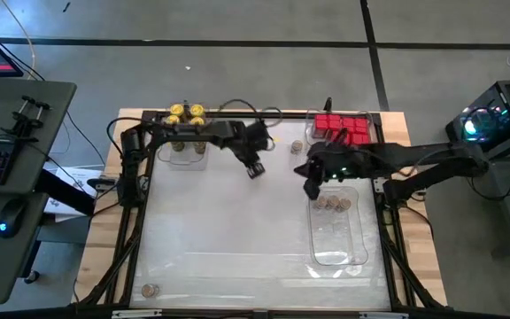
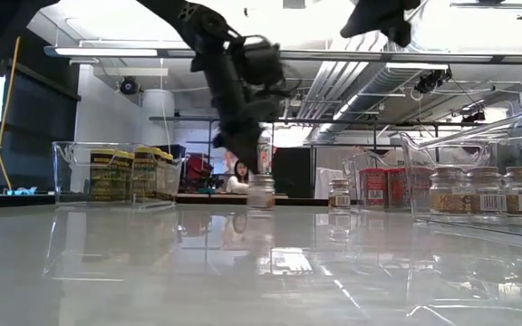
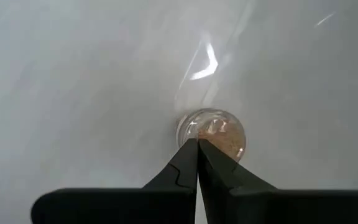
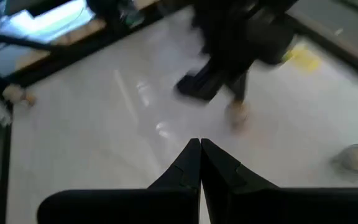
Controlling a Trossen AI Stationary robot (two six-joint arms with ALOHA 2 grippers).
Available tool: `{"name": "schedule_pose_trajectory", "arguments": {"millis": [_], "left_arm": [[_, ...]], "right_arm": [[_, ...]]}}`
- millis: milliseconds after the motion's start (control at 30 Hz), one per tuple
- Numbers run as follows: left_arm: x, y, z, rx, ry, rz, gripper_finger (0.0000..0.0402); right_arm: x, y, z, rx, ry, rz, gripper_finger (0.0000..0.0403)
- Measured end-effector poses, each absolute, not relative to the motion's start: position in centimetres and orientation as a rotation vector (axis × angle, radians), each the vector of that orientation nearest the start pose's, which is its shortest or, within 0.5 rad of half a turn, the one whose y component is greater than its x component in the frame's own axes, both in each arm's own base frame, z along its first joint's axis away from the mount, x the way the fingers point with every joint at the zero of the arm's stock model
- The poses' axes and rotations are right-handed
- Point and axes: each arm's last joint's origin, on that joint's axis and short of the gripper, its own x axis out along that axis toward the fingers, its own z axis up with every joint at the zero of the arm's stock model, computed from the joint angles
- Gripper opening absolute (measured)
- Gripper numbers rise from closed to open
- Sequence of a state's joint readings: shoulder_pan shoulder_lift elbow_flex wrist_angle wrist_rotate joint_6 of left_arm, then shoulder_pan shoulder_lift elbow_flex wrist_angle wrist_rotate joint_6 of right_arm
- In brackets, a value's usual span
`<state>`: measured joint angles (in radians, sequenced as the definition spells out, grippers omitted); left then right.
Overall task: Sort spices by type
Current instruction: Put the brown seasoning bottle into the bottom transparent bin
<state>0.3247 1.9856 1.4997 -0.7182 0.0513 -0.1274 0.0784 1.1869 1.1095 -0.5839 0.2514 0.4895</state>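
Note:
The spices stand in groups: yellow-lidded jars point(image 1: 187, 114) in a clear tray at the far left, red boxes point(image 1: 342, 128) at the far right, and tan-lidded jars point(image 1: 333, 204) in the right clear tray point(image 1: 339, 244). A lone tan-lidded jar point(image 3: 215, 130) stands upright on the table under my left gripper point(image 3: 197, 143), which is shut and points steeply down over it point(image 2: 261, 192). My right gripper point(image 4: 199, 144) is shut, holds nothing and hangs high above the table point(image 1: 312, 188) beside the right tray. My left gripper's shut fingertips point(image 3: 190, 152) stand from above over the near edge of the lone jar's lid point(image 3: 211, 127). I cannot tell whether they touch it. The jar stands upright on the table.
Another loose jar point(image 1: 297, 147) stands on the table near the red boxes, and one more point(image 1: 150, 290) near the front left corner. The left tray point(image 1: 187, 158) sits by the left arm. The middle of the white table point(image 1: 237, 230) is bare.

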Motion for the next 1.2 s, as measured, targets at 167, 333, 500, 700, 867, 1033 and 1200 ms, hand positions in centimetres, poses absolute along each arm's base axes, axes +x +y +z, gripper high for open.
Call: {"name": "schedule_pose_trajectory", "arguments": {"millis": [167, 333, 500, 700, 867, 1033, 1200], "left_arm": [[42.0, 9.3, 19.8, -0.269, 0.934, 0.229, 0.0], [44.1, 6.2, 19.0, -0.269, 0.833, 0.128, 0.0], [43.1, 6.6, 22.8, -0.224, 0.798, 0.125, 0.0], [39.0, 9.5, 30.0, -0.136, 0.674, 0.183, 0.0], [35.8, 11.6, 31.8, -0.092, 0.715, 0.276, 0.0], [35.3, 11.9, 26.6, -0.177, 0.895, 0.27, 0.0], [36.4, 10.7, 20.1, -0.281, 1.024, 0.265, 0.0]], "right_arm": [[22.7, 0.8, 34.5, 0.346, 0.518, -0.391, 0.0], [21.9, 0.7, 35.1, 0.332, 0.5, -0.383, 0.0], [21.8, 0.7, 35.3, 0.337, 0.483, -0.381, 0.0], [22.8, 0.4, 34.9, 0.349, 0.475, -0.397, 0.0], [24.1, -0.1, 33.6, 0.36, 0.542, -0.418, 0.0], [25.0, -0.3, 32.7, 0.355, 0.585, -0.433, 0.0], [25.0, -0.3, 32.7, 0.355, 0.583, -0.433, 0.0]]}}
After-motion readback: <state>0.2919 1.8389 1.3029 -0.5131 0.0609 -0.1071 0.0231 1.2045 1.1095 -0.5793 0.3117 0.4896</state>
